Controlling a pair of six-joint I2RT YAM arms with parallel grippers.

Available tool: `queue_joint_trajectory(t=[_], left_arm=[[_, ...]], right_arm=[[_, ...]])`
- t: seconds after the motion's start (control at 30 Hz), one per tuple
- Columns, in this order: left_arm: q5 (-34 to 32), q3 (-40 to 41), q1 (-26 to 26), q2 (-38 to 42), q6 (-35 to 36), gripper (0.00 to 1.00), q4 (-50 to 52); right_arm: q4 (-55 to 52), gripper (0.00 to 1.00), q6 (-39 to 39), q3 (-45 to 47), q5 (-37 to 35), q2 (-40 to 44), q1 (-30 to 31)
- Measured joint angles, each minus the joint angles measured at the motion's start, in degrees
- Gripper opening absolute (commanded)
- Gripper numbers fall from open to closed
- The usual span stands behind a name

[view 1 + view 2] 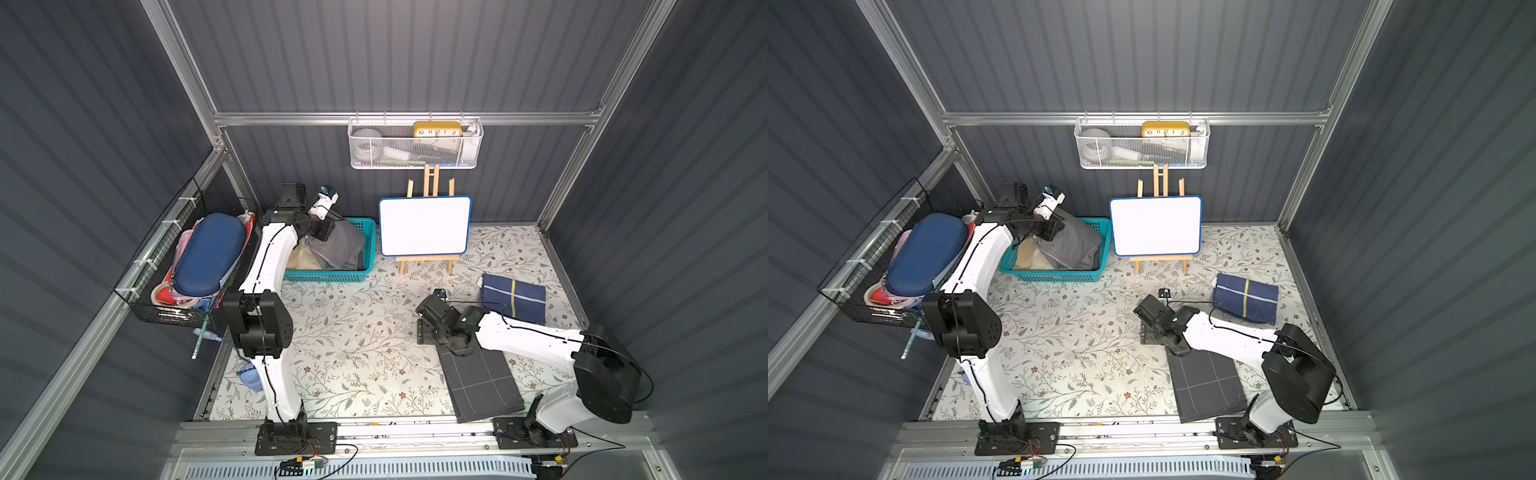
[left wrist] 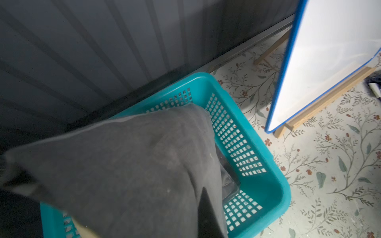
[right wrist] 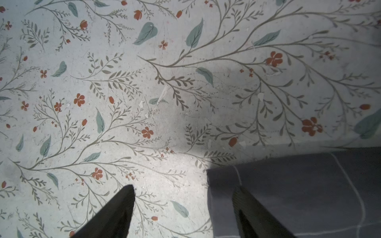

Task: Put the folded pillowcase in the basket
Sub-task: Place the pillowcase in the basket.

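The teal basket (image 1: pixel 332 276) (image 1: pixel 1054 275) stands at the back left of the table, against the wall. A grey folded pillowcase (image 1: pixel 345 245) (image 2: pixel 134 164) hangs over and into it, its lower end inside the basket (image 2: pixel 266 185). My left gripper (image 1: pixel 332 235) is shut on the pillowcase's upper part; one dark finger (image 2: pixel 207 218) shows under the cloth. A beige cloth (image 1: pixel 301 259) lies in the basket beside it. My right gripper (image 3: pixel 183 189) (image 1: pixel 428 336) stands open low over the table, one finger over the corner of a dark checked cloth (image 3: pixel 299 195).
The dark checked cloth (image 1: pixel 482 382) lies flat at the front right. A navy folded cloth (image 1: pixel 513 297) with a yellow stripe lies at the right. A whiteboard on an easel (image 1: pixel 424 226) stands right of the basket. A black wire basket (image 1: pixel 195 266) and white mesh rack (image 1: pixel 415 145) hang on the walls.
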State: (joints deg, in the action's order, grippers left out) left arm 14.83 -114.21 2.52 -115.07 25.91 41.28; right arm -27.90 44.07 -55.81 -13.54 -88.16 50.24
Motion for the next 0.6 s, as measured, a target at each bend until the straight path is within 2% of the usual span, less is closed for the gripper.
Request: queue_joint_trajectory(t=[0.2,0.47,0.6], left_arm=[[-4.9,0.0,-2.1,-4.1,-0.2,0.00,-0.7],[-12.3,-0.1,-2.1,-6.3,-0.2,0.00,-3.4],[-17.0,-0.1,-2.1,-7.3,-0.1,0.11,-5.0]], right_arm=[[-0.1,0.80,0.0,0.0,0.0,-0.2,0.0],[0.0,0.80,0.0,0.0,-0.1,-0.1,0.0],[0.0,0.80,0.0,0.5,-0.7,0.8,0.0]])
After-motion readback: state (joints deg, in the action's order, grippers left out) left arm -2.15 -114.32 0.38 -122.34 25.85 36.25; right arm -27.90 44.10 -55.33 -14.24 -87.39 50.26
